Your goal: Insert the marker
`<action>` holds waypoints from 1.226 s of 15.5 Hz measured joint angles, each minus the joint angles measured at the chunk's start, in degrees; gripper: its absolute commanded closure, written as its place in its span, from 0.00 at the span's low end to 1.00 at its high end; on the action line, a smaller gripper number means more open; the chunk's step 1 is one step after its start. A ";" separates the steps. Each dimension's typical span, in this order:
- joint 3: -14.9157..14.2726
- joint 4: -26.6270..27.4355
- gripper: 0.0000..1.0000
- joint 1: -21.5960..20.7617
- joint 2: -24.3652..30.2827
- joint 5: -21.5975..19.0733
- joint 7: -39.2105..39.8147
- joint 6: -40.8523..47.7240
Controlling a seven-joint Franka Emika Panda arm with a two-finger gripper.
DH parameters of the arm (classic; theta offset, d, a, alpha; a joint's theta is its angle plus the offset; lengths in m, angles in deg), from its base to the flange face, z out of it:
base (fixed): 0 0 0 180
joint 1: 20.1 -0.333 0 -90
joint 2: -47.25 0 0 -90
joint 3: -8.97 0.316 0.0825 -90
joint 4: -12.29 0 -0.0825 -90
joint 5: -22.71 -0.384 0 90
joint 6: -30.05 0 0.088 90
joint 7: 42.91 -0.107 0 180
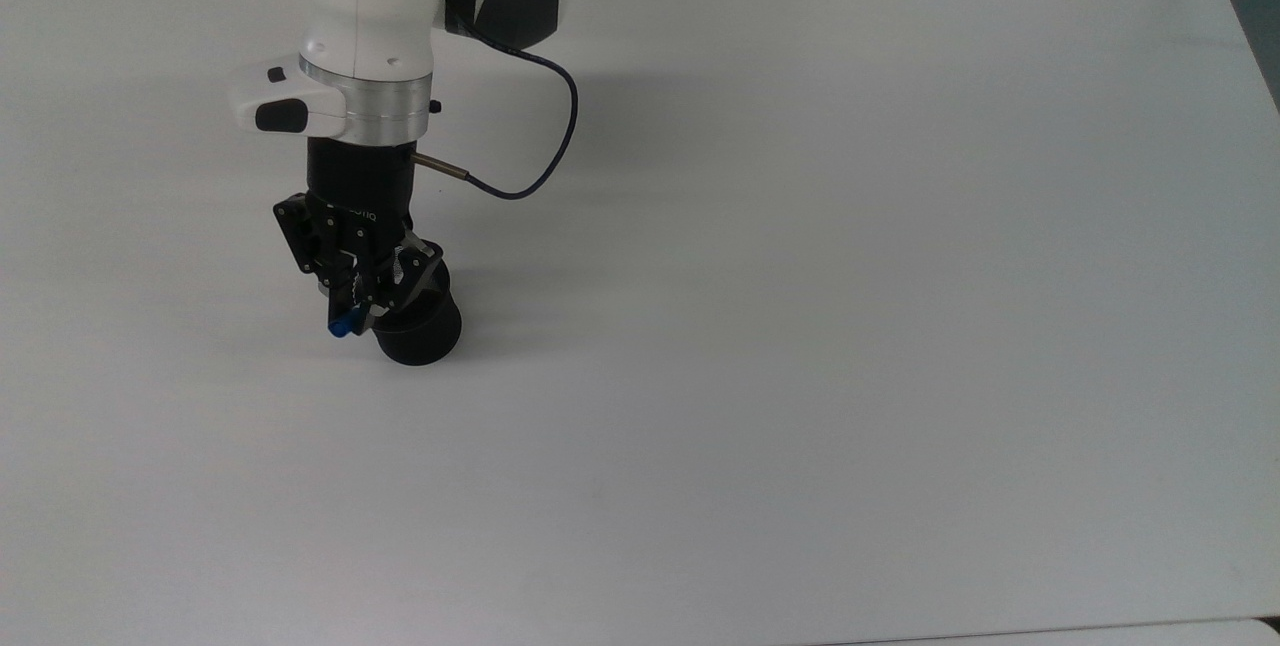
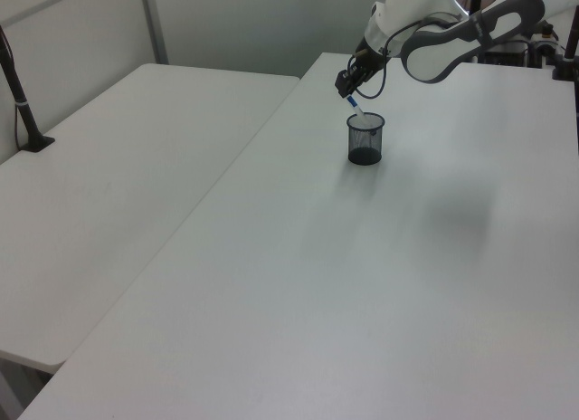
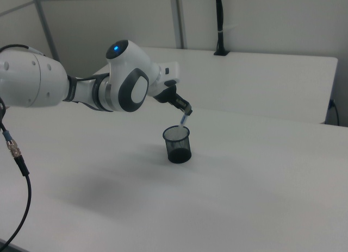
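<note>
Marker (image 2: 355,109) pinched at its upper end by the gripper (image 2: 348,88), tilted, lower end at or just inside the rim of the black mesh cup (image 2: 365,138). Gripper clenched on the marker, fingers closed on the barrel near the blue end (image 1: 346,326). In the right view, marker (image 3: 184,119) slanted down from the gripper (image 3: 187,110) toward the cup (image 3: 177,144), white barrel meeting the rim on the side nearer the arm. Held high on the barrel probably to keep the fingers clear of the rim while the free end goes in first. Tilt matches the angled wrist; likely fine, since the cup mouth is far wider than the barrel. Cup upright on the white table (image 1: 800,326), well away from the edges. In the top view, gripper (image 1: 352,311) overlapping the cup (image 1: 420,331) at the top view's left side of the rim. Judged step: insertion under way, tip at the opening, not yet dropped in. Next: lower a bit more or just let go. Risk: light mesh cup tipping or sliding if the barrel presses sideways on the rim. Depth of the tip inside the cup: cannot tell.
</note>
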 measured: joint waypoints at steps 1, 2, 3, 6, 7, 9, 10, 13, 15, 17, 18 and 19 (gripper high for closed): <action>0.00 0.00 0.00 -0.10 0.00 0.00 -0.04 0.01; 0.00 0.00 0.00 -0.17 0.00 0.00 -0.06 0.04; 0.00 0.00 0.00 -0.23 0.00 0.00 -0.08 0.06; 0.00 0.00 0.00 -0.28 0.00 0.00 -0.19 0.08; 0.00 0.00 0.00 -0.28 0.00 0.00 -0.29 0.08; -0.01 -0.11 0.00 -0.28 0.07 0.00 -0.71 0.18; -0.02 -0.29 0.00 -0.28 0.25 0.00 -0.85 0.89; 0.01 -2.32 0.00 -0.37 2.00 0.00 -0.88 10.21; 0.60 -4.86 0.00 -0.59 3.71 -0.02 -0.88 20.53; 2.71 -8.21 0.00 -1.37 5.42 -0.30 -0.88 33.02; 3.77 -9.47 0.00 -1.64 5.96 -0.44 -0.88 37.91; 4.80 -10.61 0.00 -1.95 6.47 -0.53 -0.56 42.32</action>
